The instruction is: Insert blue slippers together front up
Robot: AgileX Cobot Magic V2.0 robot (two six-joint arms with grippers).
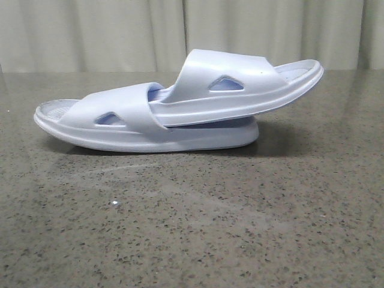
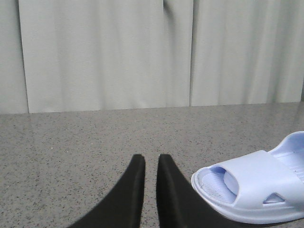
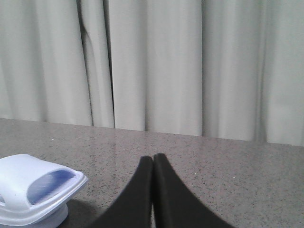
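The two blue slippers lie nested on the table in the front view. The lower slipper [image 1: 114, 117] rests flat. The upper slipper [image 1: 240, 84] is pushed under the lower one's strap and tilts up to the right. My left gripper [image 2: 151, 159] is empty with its fingers a narrow gap apart; one end of the lower slipper [image 2: 256, 185] lies just beside it. My right gripper [image 3: 153, 159] is shut and empty, apart from the upper slipper's raised end [image 3: 28, 190]. Neither gripper shows in the front view.
The speckled grey stone table [image 1: 192, 228] stretches around the slippers. A pale curtain [image 1: 120, 30] hangs behind the table's far edge.
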